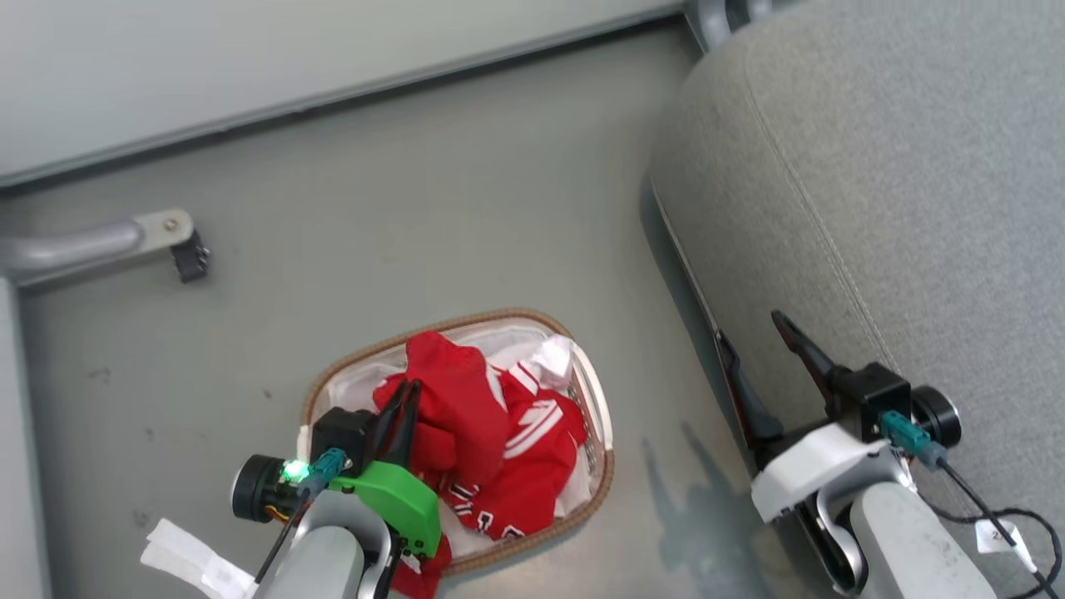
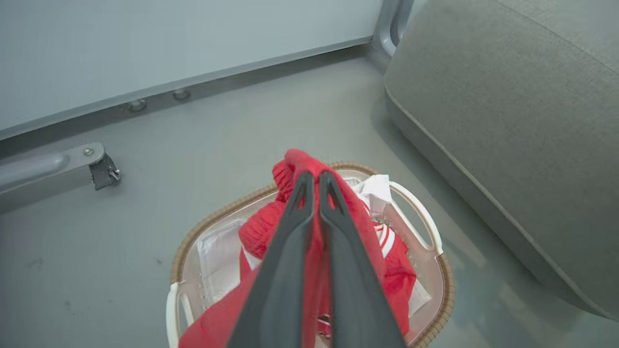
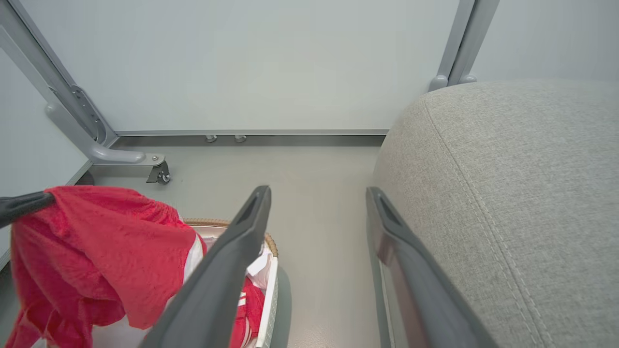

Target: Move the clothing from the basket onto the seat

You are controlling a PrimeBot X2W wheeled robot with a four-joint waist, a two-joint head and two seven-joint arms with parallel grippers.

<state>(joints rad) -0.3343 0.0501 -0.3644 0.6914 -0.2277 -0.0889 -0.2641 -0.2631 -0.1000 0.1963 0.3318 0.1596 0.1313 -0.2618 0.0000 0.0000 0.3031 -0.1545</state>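
Observation:
The white basket [image 1: 582, 499] with a brown woven rim stands on the grey floor, left of the big grey seat [image 1: 899, 183]. Red clothing [image 1: 491, 433] with white stripes is heaped in it. My left gripper [image 1: 410, 389] is shut on a fold of the red clothing [image 2: 295, 164], which hangs lifted above the basket [image 2: 430, 232]. In the right wrist view the raised red clothing [image 3: 96, 246] drapes from the left fingertip [image 3: 19, 205]. My right gripper [image 1: 753, 329] stands open at the seat's front edge, nothing between its fingers [image 3: 251, 217].
A grey metal frame leg with a castor [image 1: 187, 249] stands on the floor at the left, before a pale wall panel [image 1: 250, 58]. White paper tags [image 1: 191, 553] lie near my left arm. Bare floor lies between basket and seat [image 3: 508, 193].

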